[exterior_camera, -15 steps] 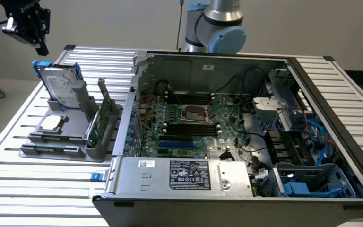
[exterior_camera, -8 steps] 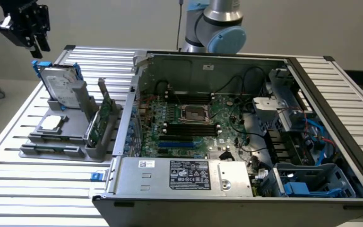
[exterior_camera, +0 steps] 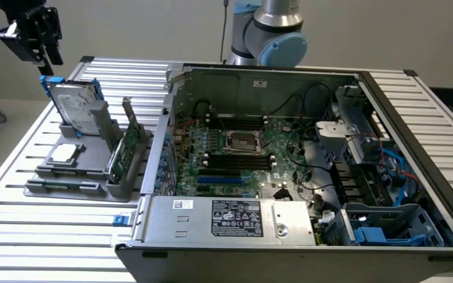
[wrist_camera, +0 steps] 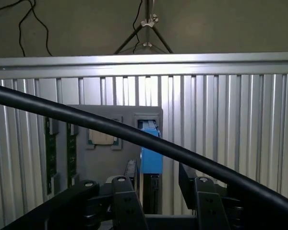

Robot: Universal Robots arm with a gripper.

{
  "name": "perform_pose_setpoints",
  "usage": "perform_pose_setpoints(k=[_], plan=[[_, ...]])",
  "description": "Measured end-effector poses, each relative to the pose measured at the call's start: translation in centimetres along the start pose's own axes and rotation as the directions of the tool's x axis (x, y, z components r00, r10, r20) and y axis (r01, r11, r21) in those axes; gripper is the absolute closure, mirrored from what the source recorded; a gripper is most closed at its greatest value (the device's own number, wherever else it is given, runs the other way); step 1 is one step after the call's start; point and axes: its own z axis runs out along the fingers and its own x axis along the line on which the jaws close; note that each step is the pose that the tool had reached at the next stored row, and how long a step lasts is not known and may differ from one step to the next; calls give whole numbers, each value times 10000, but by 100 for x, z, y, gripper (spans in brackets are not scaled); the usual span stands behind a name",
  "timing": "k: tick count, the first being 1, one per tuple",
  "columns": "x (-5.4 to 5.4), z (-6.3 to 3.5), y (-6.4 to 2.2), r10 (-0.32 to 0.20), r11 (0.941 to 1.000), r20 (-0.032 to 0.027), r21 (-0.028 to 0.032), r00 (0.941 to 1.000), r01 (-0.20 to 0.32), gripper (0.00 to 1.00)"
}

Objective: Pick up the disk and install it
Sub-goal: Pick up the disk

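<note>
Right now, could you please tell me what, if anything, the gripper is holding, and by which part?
Nothing is held. The gripper hangs open above the blue-edged silver-grey rectangular metal disk, which stands on edge in a grey holder.

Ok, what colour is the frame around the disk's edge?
Blue. The frame around the disk shows best in the exterior view.
</note>
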Motion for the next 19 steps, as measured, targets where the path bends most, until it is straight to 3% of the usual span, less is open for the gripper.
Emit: perform_pose_setpoints(k=[8, 13, 15, 19], plan=[[-1, 142, 30, -327, 9995, -7, 11, 9995, 327, 52], [-1, 186, 49, -350, 9994, -48, 24, 9994, 350, 52], [0, 204, 53, -348, 9993, -56, 96, 9994, 349, 52], [-1, 250, 68, -344, 9989, -66, 319, 9994, 346, 52]])
